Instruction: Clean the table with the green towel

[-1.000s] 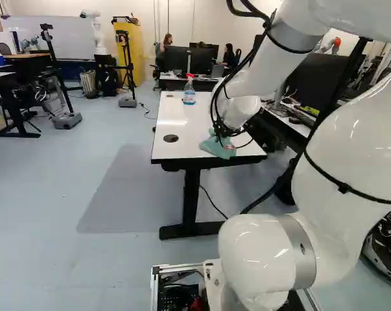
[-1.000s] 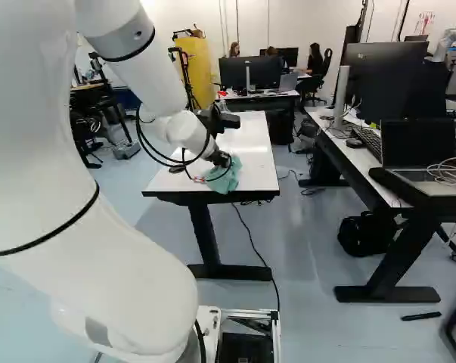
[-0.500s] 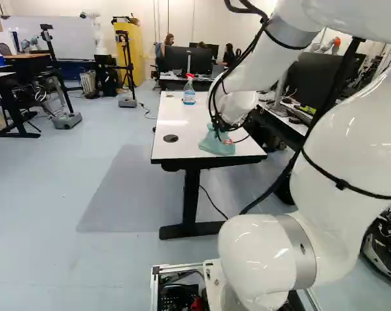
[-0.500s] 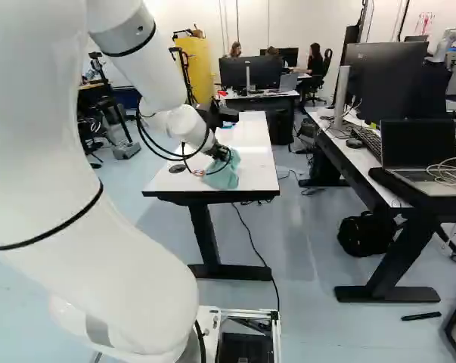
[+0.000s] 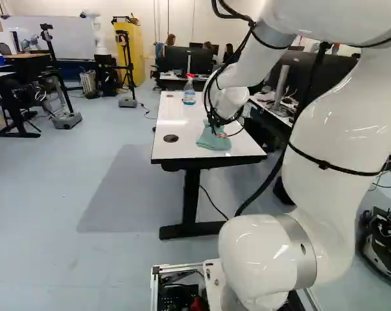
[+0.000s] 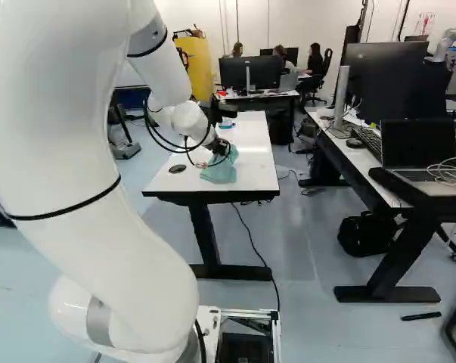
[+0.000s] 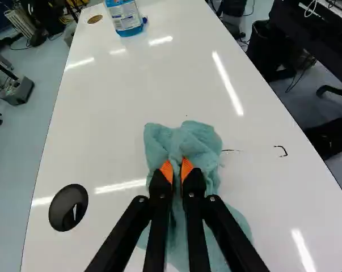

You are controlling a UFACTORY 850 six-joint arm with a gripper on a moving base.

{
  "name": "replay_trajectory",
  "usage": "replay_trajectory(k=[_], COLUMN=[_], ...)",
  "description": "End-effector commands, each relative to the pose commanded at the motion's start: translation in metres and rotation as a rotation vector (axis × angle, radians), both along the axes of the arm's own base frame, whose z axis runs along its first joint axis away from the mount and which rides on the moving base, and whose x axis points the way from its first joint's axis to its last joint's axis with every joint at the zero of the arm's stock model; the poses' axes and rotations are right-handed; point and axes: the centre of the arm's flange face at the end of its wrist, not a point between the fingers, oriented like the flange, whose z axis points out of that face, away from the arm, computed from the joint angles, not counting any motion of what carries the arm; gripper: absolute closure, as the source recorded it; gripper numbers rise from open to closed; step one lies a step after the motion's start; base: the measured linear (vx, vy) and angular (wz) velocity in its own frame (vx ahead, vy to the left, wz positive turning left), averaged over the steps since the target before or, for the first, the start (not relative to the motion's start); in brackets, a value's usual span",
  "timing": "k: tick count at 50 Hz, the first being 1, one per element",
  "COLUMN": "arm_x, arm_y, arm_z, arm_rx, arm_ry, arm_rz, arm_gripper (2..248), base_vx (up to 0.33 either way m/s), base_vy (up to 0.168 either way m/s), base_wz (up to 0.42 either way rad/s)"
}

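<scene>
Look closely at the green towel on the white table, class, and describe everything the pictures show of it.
The green towel is a pale blue-green, soft-looking cloth, crumpled rather than folded flat. The gripper pinches it between two fingers, raising folds around them, while its lower part spreads on the white table near the close end. A thin dark mark shows right beside it. Whether it is damp, I cannot tell.

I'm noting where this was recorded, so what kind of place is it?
Probably a robotics lab or shared workshop: a robot arm over a white table, another robot behind, and desks with monitors.
</scene>
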Motion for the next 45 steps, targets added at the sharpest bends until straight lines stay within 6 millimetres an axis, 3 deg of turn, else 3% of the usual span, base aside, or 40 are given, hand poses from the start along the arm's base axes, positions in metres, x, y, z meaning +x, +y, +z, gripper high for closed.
replay_trajectory(k=[15,45], arm_x=[0.027,0.041], arm_y=[-0.001,-0.009], arm_z=[-0.001,-0.031], arm_rx=[0.0,0.002], arm_ry=[-0.007,0.045], arm_rz=[0.0,-0.013], arm_gripper=[212,212], base_vx=[0.0,0.0], base_vy=[0.0,0.0], base_wz=[0.0,0.0])
